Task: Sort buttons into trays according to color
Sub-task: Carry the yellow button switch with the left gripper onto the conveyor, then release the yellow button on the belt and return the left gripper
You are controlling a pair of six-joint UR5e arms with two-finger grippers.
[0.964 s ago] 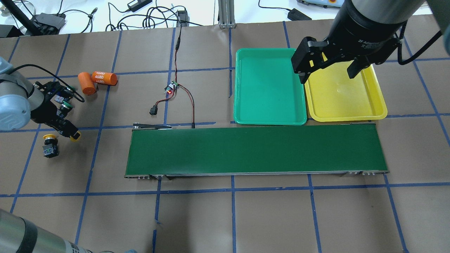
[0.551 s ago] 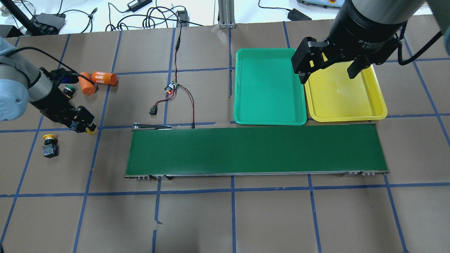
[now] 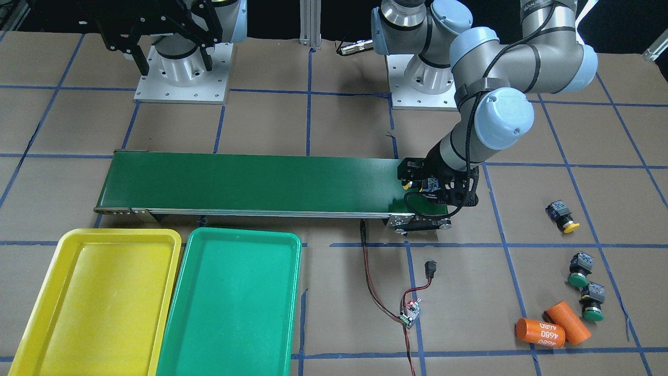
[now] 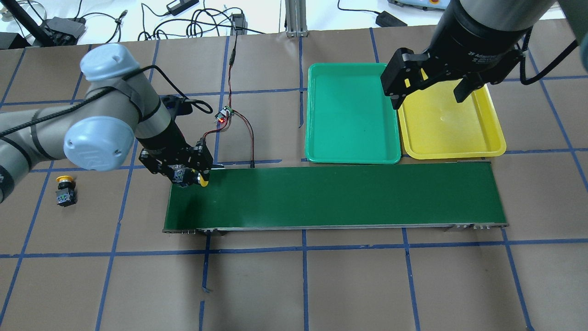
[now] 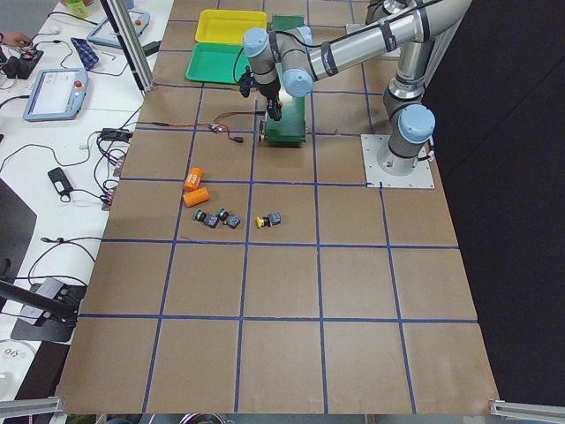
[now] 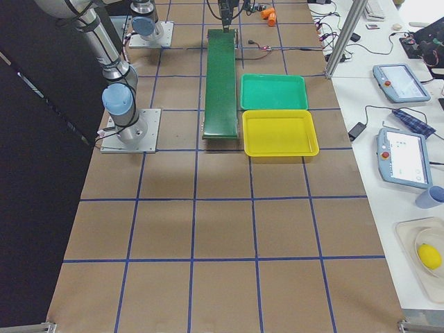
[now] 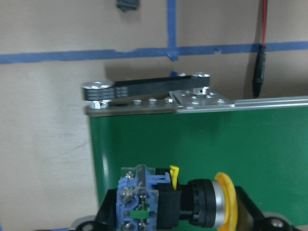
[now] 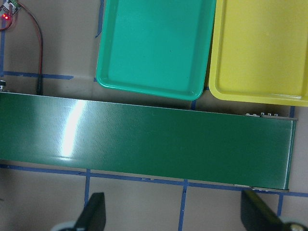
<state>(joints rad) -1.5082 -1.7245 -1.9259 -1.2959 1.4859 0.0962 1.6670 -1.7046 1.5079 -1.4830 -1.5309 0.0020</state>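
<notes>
One green tray (image 4: 349, 115) beside yellow tray (image 4: 450, 131)

Silver-grey arms (image 3: 543, 23), pale-blue joint caps (image 3: 503, 117) — a black cable (image 3: 470, 109) strapped on — and a black right gripper (image 4: 428, 101).

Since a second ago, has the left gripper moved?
Yes. Holding a yellow button, the left gripper went rightward in the overhead view, to over the conveyor belt's left end.

conveyor belt (image 4: 344, 197) open beyond left gripper (image 4: 189, 176) (trays (image 4: 351, 115) beside far half)
</notes>
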